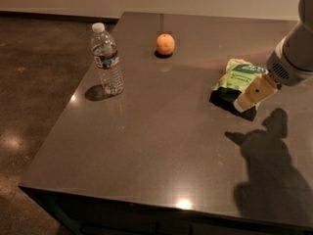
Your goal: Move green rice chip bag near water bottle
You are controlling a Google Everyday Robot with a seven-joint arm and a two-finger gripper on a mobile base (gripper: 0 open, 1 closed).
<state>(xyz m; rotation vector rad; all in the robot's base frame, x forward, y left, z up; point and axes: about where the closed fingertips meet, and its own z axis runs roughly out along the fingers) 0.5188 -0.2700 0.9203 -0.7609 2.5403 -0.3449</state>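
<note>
The green rice chip bag (236, 79) lies on the dark table at the right, its dark lower end towards me. The water bottle (107, 59) stands upright near the table's left edge, far from the bag. My gripper (243, 103) comes in from the right on a grey and white arm. Its tan finger hangs over the bag's lower right part.
A round orange fruit (165, 44) sits at the back middle of the table (146, 146). The table's left edge runs diagonally beside the bottle, with brown floor (34, 82) beyond. The arm's shadow falls on the front right of the table.
</note>
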